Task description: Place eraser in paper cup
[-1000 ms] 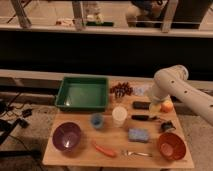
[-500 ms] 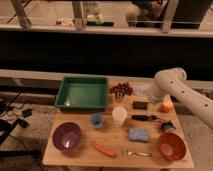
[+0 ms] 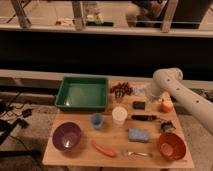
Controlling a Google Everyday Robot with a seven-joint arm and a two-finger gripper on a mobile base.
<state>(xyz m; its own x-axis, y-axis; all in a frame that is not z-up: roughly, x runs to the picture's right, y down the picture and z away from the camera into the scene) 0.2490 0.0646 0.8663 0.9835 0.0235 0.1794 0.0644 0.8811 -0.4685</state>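
On the table [image 3: 80,120], eraser [image 3: 139,105] just beside the fingers [image 3: 148,94]

The hand [image 3: 148,94] hovers just behind the eraser [image 3: 139,105], which lies near the paper cup [image 3: 119,115] on the table [image 3: 86,154]

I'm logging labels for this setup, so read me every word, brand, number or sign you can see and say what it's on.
No readable text anywhere.
The plain white paper cup shows no print; neither do the small black rectangular eraser, the green rectangular plastic tray or the small blue cup.
The robot's pincer, above the wooden table's back right just behind the eraser, bears no legible marking.
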